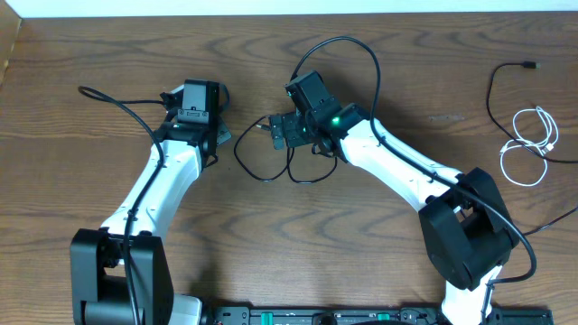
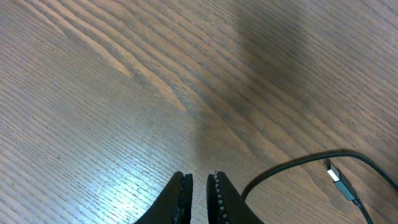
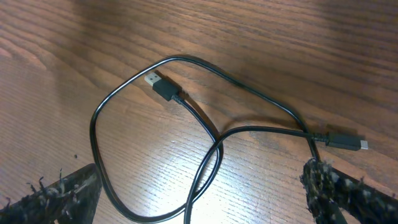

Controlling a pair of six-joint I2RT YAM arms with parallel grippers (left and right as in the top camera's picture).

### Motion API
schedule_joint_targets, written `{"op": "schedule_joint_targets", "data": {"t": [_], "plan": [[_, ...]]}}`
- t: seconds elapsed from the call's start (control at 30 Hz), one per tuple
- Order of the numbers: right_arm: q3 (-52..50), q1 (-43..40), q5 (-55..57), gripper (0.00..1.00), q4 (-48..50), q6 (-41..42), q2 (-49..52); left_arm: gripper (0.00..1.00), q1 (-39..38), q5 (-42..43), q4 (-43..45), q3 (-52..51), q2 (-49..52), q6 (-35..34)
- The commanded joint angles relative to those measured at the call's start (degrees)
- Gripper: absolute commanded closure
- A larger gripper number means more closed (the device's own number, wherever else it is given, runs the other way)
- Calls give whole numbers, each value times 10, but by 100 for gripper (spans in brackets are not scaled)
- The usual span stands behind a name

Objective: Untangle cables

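A thin black cable [image 3: 249,93] lies in a loop on the wooden table, crossing over itself; its wide plug [image 3: 163,89] rests inside the loop and its small plug [image 3: 342,140] lies to the right. My right gripper [image 3: 199,186] hangs open just above this loop [image 1: 238,155], its fingers on either side of the crossing without touching the cable. My left gripper [image 2: 199,180] is slightly open, holding nothing, left of the loop; the same cable [image 2: 298,165] and a plug [image 2: 339,177] lie beside it. A short white cable [image 1: 517,144] and another black cable [image 1: 492,90] lie apart at the far right.
The left arm's own thicker black cable [image 1: 117,99] arcs over the table at the left. The right arm's cable [image 1: 361,54] arches behind the right wrist. The table's far edge [image 1: 289,11] runs along the top.
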Motion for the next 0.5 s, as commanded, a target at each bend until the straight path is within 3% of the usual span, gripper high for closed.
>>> {"op": "schedule_joint_targets", "data": {"t": [0.0, 0.47], "plan": [[-1, 8, 11, 1, 1, 4, 2, 85, 0, -16, -1, -7, 2, -3], [-2, 13, 11, 1, 2, 4, 2, 85, 0, -16, 0, -7, 2, -3]]}}
